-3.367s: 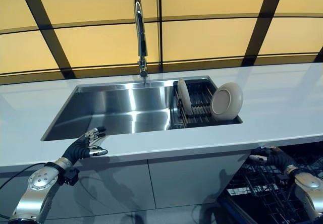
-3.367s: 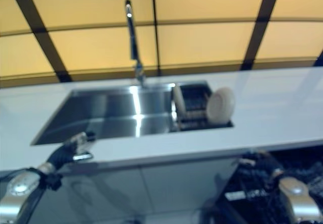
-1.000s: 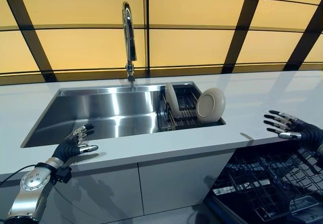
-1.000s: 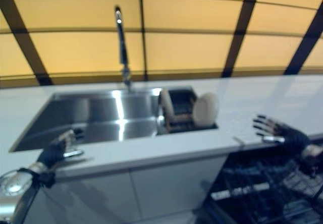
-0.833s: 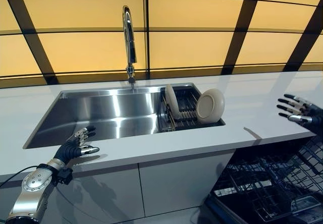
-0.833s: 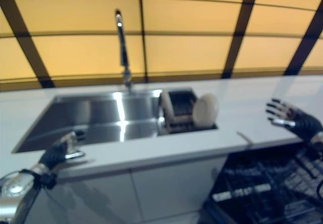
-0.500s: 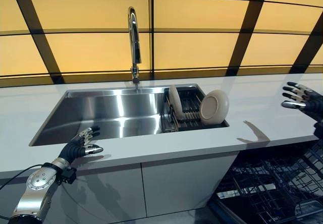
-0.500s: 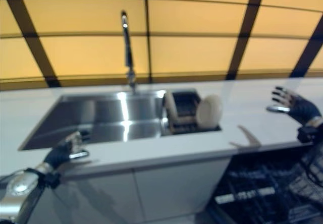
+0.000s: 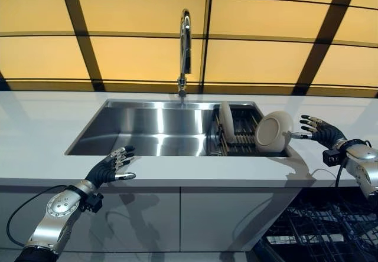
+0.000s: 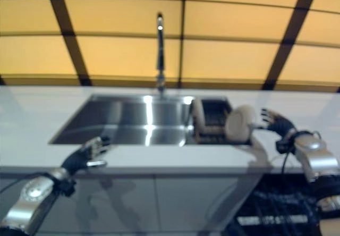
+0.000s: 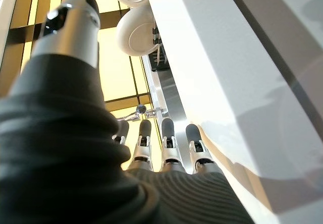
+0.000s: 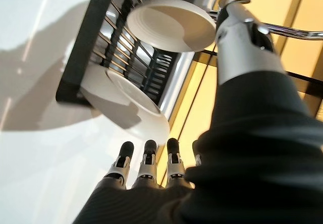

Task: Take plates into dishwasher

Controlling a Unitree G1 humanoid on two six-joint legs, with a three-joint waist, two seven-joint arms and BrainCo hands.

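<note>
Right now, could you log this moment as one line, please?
right hand: open, beside outer plate | left hand: open, idle | rack: two plates

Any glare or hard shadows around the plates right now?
Left eye view: glare streaks on the sink below the faucet; the right hand throws a shadow on the counter by the near plate. Right wrist view: dark shadow beside the rack.

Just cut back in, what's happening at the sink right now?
The right hand is open, fingers spread, beside the outer plate standing in the dish rack in the sink; no grasp yet. A second plate stands further in. The left hand hovers open at the counter edge.
</note>
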